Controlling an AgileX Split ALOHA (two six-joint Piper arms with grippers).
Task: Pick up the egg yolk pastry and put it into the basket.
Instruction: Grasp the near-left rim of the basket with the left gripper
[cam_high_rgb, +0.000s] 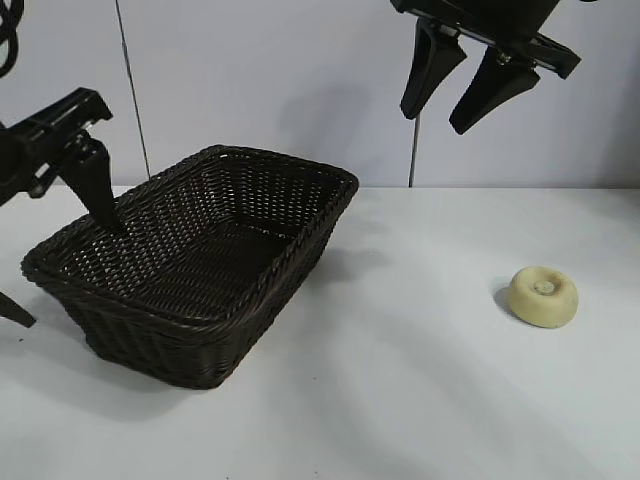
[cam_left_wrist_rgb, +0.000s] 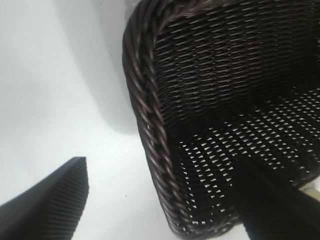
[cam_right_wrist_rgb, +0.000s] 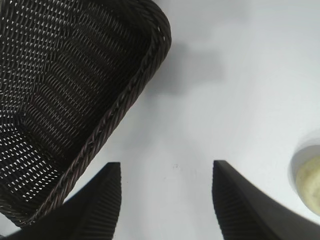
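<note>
Only outside: whole egg yolk pastry, dimple up.

A plain white table meets a pale wall with thin vertical seams behind.

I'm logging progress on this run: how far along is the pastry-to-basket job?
Barely started. Nothing is done: the egg yolk pastry lies on the table, apart from the basket, which holds nothing visible. In hand: the right gripper hangs open, high above the table. The left gripper straddles the basket's rim. Left: descend, grasp, carry, release.
</note>
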